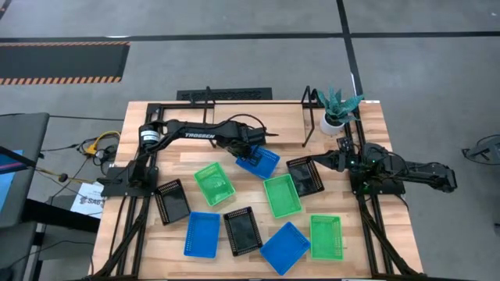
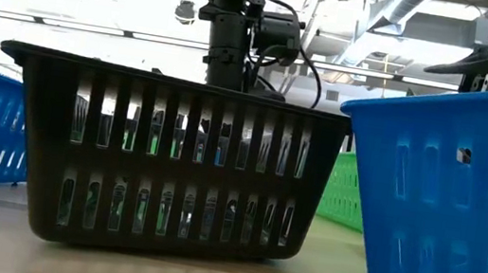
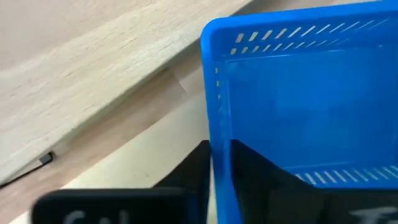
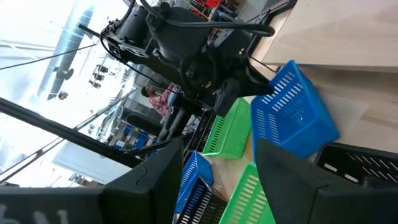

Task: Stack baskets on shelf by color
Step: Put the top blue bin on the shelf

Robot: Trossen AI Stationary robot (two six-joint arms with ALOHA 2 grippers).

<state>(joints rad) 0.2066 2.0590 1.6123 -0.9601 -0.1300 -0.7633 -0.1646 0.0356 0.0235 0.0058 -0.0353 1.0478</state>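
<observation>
Jaws of left gripper [image 3: 219, 177] pinching side wall of blue basket [image 1: 258, 161] at table centre just before shelf [image 1: 289, 117], right gripper [image 1: 319, 163] part open & idle nr black basket [image 1: 305, 175]; risk: thin-wall grip slips/tilts on lift.

My left arm [image 1: 195, 133] is wearing the one word I can read with confidence: "TROSSEN" in white capitals along its dark upper link, seen from the high view. A white paper [image 1: 87, 200] is lying on the floor beside the desk [image 1: 367, 136] (dark print on it, too small for me to make out). In my left wrist view, pale letters are showing on a dark part at the picture's edge, cut off and blurred, so I am not reading them.
</observation>
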